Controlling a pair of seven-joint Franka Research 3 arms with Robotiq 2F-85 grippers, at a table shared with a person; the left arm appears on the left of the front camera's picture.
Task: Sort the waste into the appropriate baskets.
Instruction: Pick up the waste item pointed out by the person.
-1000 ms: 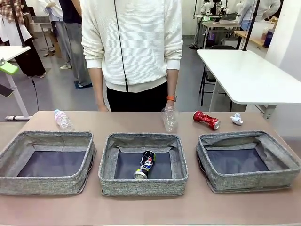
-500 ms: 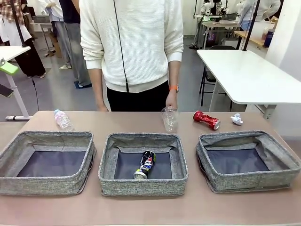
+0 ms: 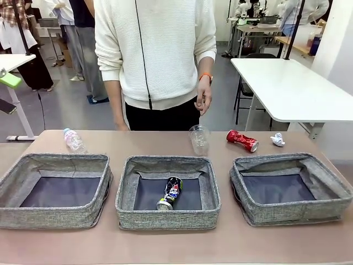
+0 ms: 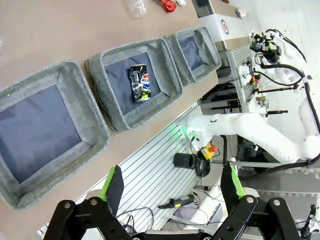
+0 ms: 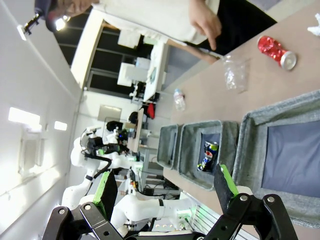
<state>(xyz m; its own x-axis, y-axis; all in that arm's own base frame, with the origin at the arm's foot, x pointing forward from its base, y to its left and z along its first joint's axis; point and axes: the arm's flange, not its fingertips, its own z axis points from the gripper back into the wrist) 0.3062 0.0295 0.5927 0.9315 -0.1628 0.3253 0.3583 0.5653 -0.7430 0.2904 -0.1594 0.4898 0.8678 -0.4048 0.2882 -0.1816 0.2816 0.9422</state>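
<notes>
Hands: left hand [image 4: 171, 172] and right hand [image 5: 165, 175] spread wide, empty.
Can: dark printed drink can [image 3: 170, 193] in middle grey woven basket [image 3: 165, 218].
Cut off: crushed red can [image 4: 168, 4], left wrist view's top edge.

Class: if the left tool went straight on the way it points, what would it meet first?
Most likely the ribbed metal plate seen between the fingers of the open left tool. Depth is unclear, so treat this as a best guess.
</notes>
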